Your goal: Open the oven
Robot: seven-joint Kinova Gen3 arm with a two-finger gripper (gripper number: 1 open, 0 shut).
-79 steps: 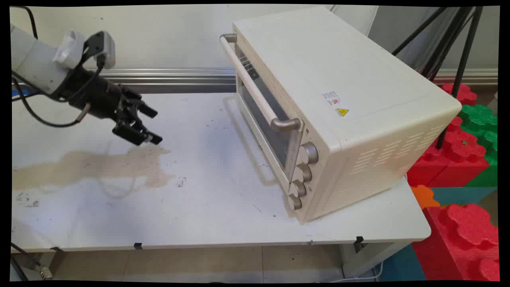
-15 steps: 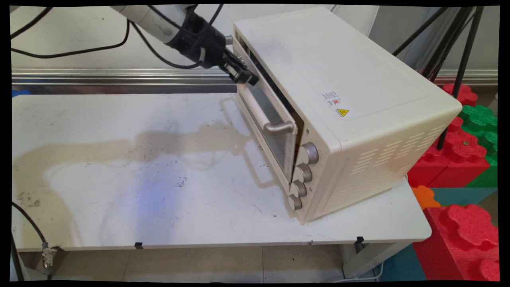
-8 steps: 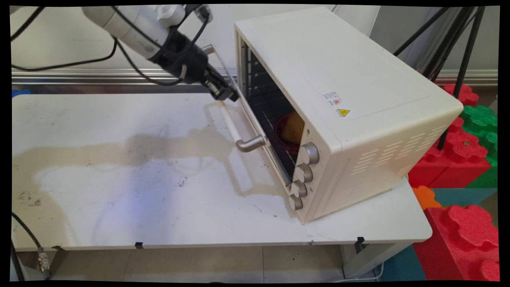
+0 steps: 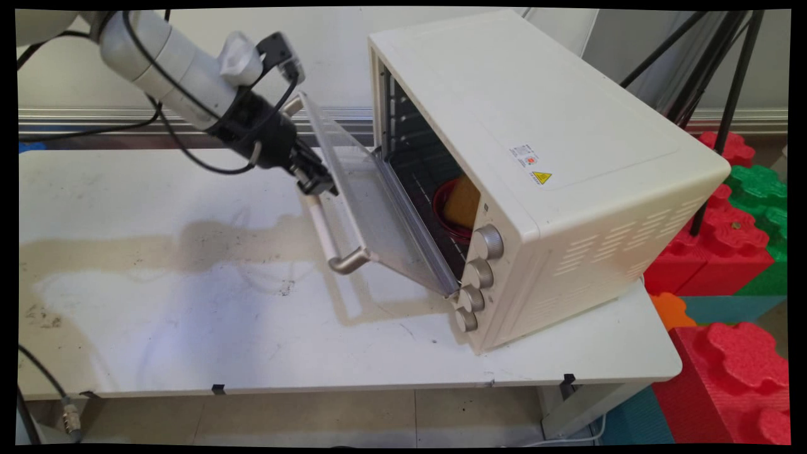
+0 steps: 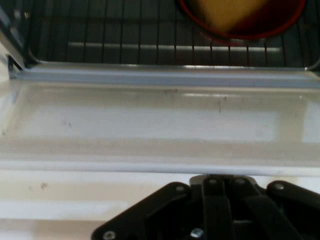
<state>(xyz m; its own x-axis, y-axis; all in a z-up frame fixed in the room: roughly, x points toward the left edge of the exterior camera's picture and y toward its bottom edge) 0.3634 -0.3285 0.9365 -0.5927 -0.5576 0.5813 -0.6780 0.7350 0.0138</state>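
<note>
The black gripper (image 4: 317,183) is seen near the middle of the cream handle bar (image 4: 323,228) of the oven door (image 4: 372,202), and appears closed on that bar, though the fingertips themselves are hidden in both views. The door is held roughly halfway down, tilted outward from the cream toaster oven (image 4: 542,170), which stands just beyond the gripper on the white table (image 4: 189,315). In the hand view, the door's glass panel (image 5: 160,125) is spread directly ahead of the black linkage, with the wire rack (image 5: 125,35) behind it. A red dish (image 5: 245,22) holding something yellow (image 5: 225,10) is seen on that rack, ahead of the gripper and inside the cavity. Four round knobs (image 4: 478,277) are lined up on the oven's front, past the door's near end.
</note>
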